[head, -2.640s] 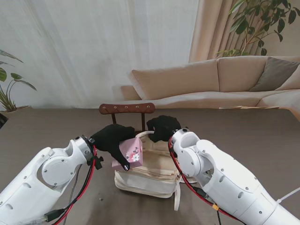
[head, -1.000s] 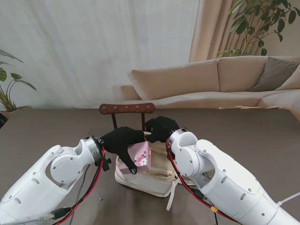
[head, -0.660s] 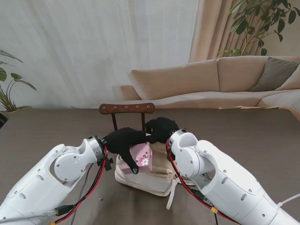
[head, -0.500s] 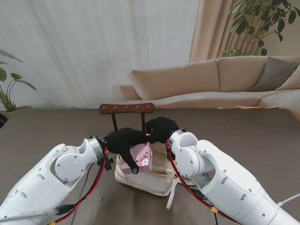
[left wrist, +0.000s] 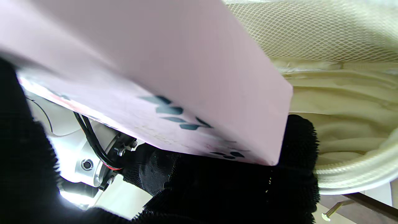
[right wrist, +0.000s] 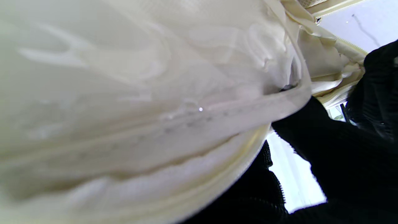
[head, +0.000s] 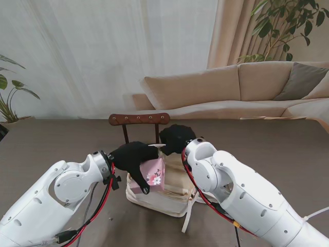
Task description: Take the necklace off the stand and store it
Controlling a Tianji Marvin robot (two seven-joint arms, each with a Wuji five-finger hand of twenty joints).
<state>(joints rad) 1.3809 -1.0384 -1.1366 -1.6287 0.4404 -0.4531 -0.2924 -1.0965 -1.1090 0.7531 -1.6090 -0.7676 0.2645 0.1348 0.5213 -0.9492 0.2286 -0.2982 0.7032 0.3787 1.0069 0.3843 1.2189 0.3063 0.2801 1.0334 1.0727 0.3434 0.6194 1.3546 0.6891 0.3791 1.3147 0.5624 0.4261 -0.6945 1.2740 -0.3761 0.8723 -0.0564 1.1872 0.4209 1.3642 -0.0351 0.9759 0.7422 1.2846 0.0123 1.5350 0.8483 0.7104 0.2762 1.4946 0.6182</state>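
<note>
From the stand's view, my left hand (head: pixel 132 156) clasped a pink box (head: pixel 151 174) over the open cream bag (head: pixel 169 198) on the counter (head: pixel 267 149). My right hand (head: pixel 176 139) gripped the bag's far edge, just before the wooden stand (head: pixel 139 119).

Left wrist: fingers (left wrist: pixel 298 146) pinched the box.

Right wrist: fingers (right wrist: pixel 326 140) clenched bag fabric. I couldn't make out the necklace.

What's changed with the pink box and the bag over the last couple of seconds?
The left hand has barely moved the pink box, keeping it over the cream bag's open top at much the same angle. The right hand stayed holding the bag's far rim, and the wooden stand hasn't moved.
</note>
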